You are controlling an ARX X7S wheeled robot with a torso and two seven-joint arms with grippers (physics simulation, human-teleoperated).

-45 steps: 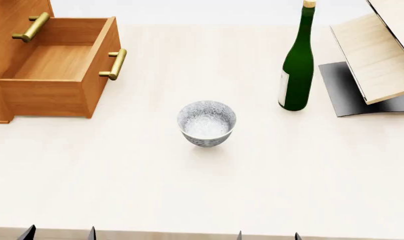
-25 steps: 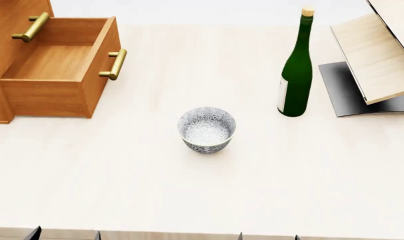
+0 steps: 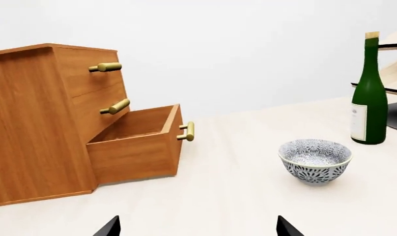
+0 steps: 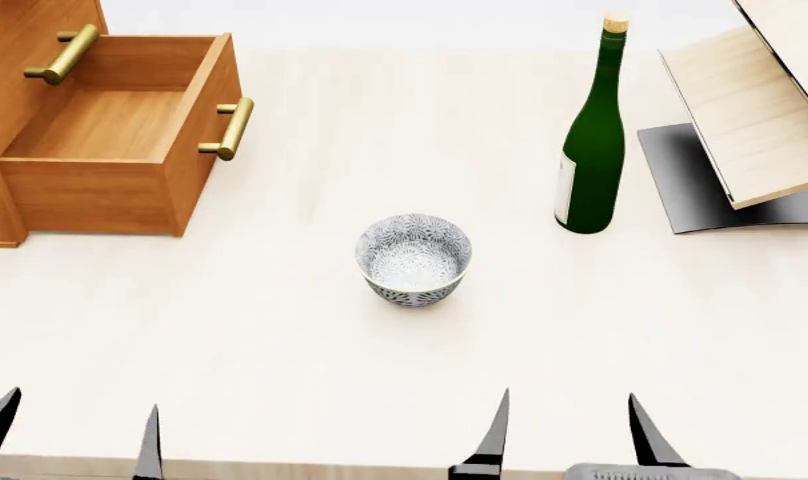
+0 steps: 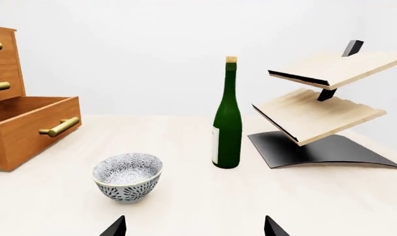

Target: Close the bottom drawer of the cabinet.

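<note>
The bottom drawer (image 4: 117, 140) stood pulled out of the cabinet (image 3: 38, 123), both grippers' jaws apart, holding nothing.

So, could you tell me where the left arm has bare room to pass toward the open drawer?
The tabletop is bare between the left gripper, the bowl and the bottom drawer, whose front faces open table. It is more crowded at the right, where the green bottle stands beside the slanted rack.

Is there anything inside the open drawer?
No, the bottom drawer of the cabinet is pulled out and shows only its bare wooden floor.
</note>
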